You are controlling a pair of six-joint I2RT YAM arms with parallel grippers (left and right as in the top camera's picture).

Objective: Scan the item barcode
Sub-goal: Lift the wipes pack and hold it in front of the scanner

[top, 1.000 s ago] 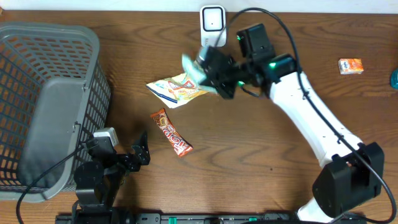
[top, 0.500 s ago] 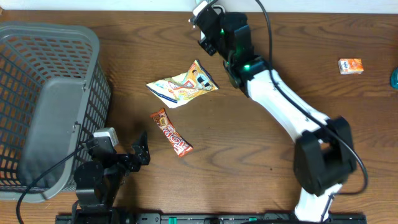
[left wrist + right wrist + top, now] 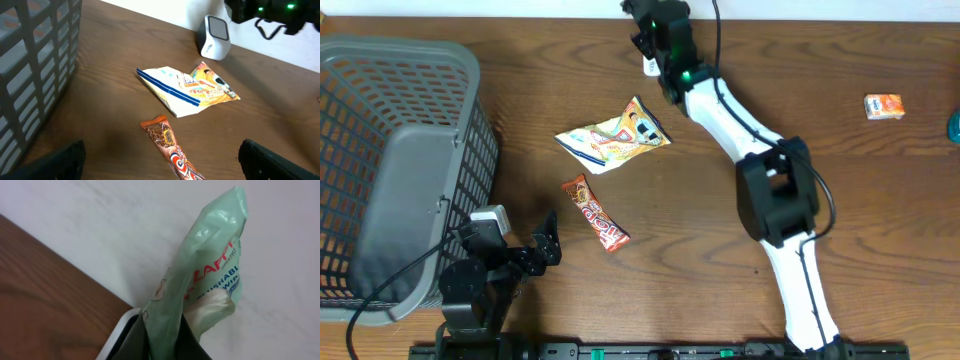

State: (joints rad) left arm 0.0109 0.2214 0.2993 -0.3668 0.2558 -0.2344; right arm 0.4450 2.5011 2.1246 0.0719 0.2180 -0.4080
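We count two hands, one wipes packet, one scanner, one snack pouch, one candy bar, one basket and one small carton. The right hand (image 3: 165,337) is pressed together, pinching the wipes packet (image 3: 205,275) upright at the far edge of the wooden worktop (image 3: 670,250), by the rounded white scanner (image 3: 214,36). The packet is soft, crinkled pale-green film with red and blue lettering. The left hand (image 3: 542,248) rests spread wide, holding nothing. The glossy snack pouch (image 3: 613,140), the orange candy bar (image 3: 597,212), the grey mesh basket (image 3: 470,60) and the boxy orange carton (image 3: 884,106) lie apart.
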